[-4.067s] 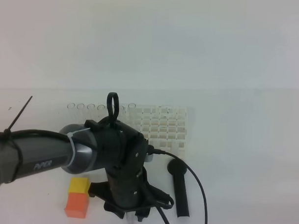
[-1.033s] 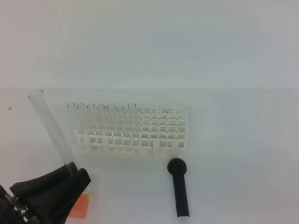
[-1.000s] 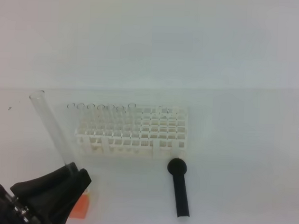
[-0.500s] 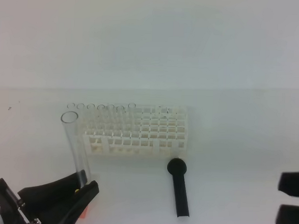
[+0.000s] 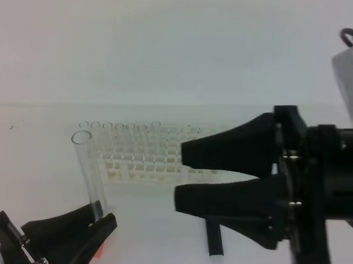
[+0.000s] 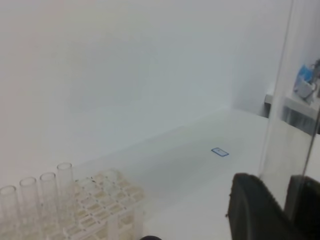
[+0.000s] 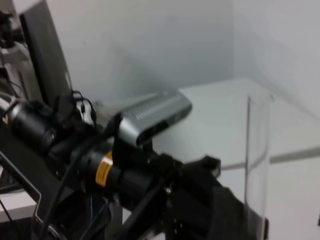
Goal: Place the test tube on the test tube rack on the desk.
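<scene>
The test tube (image 5: 88, 169), clear glass with its open rim up, stands nearly upright in my left gripper (image 5: 100, 218), which is shut on its lower end at the bottom left. In the left wrist view the test tube (image 6: 282, 100) rises between the black fingers (image 6: 252, 205). The white test tube rack (image 5: 135, 156) sits on the desk (image 5: 36, 162) behind the tube, with several tubes (image 5: 116, 126) along its back row. My right gripper (image 5: 179, 174) reaches in from the right, jaws open and empty, and hides the rack's right part. The right wrist view shows the held tube (image 7: 257, 150).
A black stick (image 5: 214, 240) lies in front of the rack, its head hidden by the right gripper. An orange block (image 5: 97, 251) peeks out beside the left fingers. A small blue label (image 6: 219, 152) lies on the desk to the right.
The right gripper has swung in from the right edge to the middle, with its jaws spread wider. Earlier the left gripper shifted the tube right and more upright; it has held still since.
</scene>
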